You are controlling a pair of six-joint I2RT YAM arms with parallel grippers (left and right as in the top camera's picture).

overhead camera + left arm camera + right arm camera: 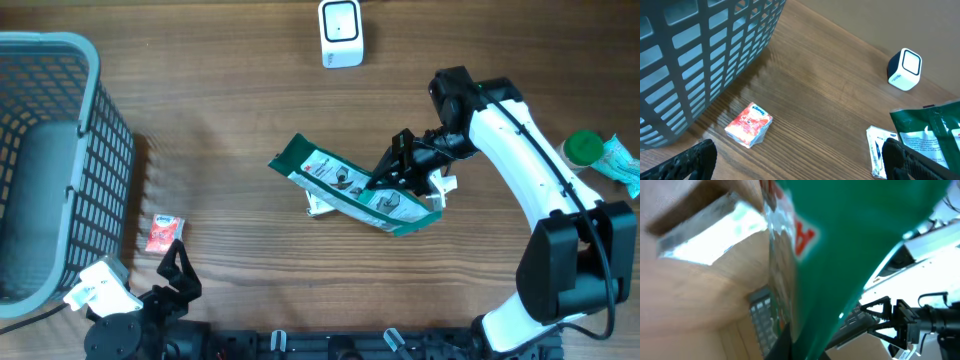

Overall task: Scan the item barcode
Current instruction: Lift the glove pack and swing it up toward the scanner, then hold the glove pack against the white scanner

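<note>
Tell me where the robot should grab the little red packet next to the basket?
Probably from straight above, pinching across two opposite edges. The red packet lies flat on the table, apart from the basket, so its top is free but nothing can slip underneath. The open left gripper looks nearest.

Blurred green packet (865,240) close up, wood (685,310) behind

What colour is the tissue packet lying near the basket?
Red and orange with white patches; the tissue packet shows best in the left wrist view.
</note>
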